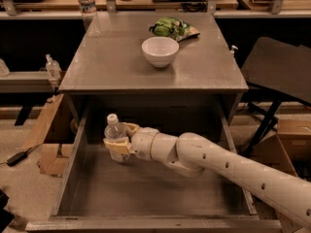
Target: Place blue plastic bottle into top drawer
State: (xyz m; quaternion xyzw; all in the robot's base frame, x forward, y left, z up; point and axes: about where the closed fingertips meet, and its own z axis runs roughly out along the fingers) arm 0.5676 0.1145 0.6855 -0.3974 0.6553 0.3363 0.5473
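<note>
The blue plastic bottle [115,138], clear with a white cap and a white label, stands upright inside the open top drawer [146,188], near its back left. My gripper [121,141] is opening around the bottle's body, with tan fingers on both sides of it. The white arm reaches in from the lower right across the drawer. The bottle's base is close to the grey drawer floor; whether it touches is not visible.
On the cabinet top [112,64] stand a white bowl [160,50], a green snack bag [174,28] and a slimmer clear bottle [88,8] at the back left. A small pump bottle [52,68] stands on a shelf at left. Cardboard [48,140] lies left of the drawer, a dark chair [279,76] at right.
</note>
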